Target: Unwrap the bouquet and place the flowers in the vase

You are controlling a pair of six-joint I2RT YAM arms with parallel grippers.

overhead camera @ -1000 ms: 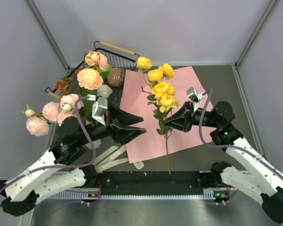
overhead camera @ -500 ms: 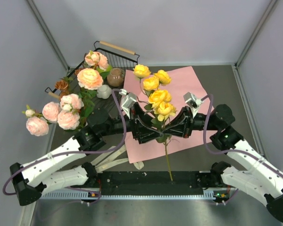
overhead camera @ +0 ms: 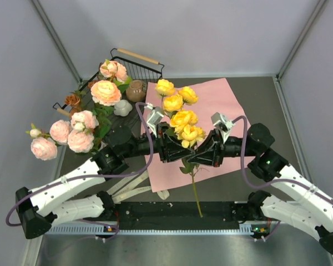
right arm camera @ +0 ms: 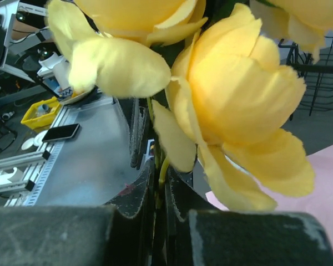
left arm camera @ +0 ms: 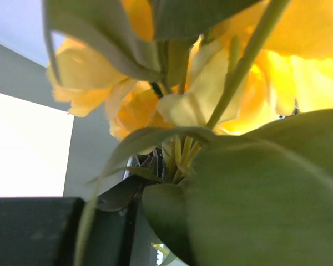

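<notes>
A stem of yellow roses (overhead camera: 180,117), part of the flowers, hangs over the flat pink wrapping paper (overhead camera: 222,102). My right gripper (overhead camera: 196,157) is shut on its green stem (right arm camera: 165,169), which runs between the two fingers. My left gripper (overhead camera: 176,151) is at the same stem from the left, just under the blooms. Leaves (left arm camera: 266,194) and yellow petals (left arm camera: 127,105) fill its wrist view and hide the right jaw. Pink roses (overhead camera: 61,133) and peach roses (overhead camera: 105,92) stand at the left. A small white wavy-edged vase (overhead camera: 122,108) sits by them.
A black wire basket (overhead camera: 137,60) with wooden handles stands at the back left and holds a round brown pot (overhead camera: 136,91). A cream ribbon (overhead camera: 134,187) lies near the front edge beside the left arm. Grey walls close the table on three sides.
My left arm has moved a little right to the yellow rose stem. The right gripper has carried the yellow roses a little toward the front.
</notes>
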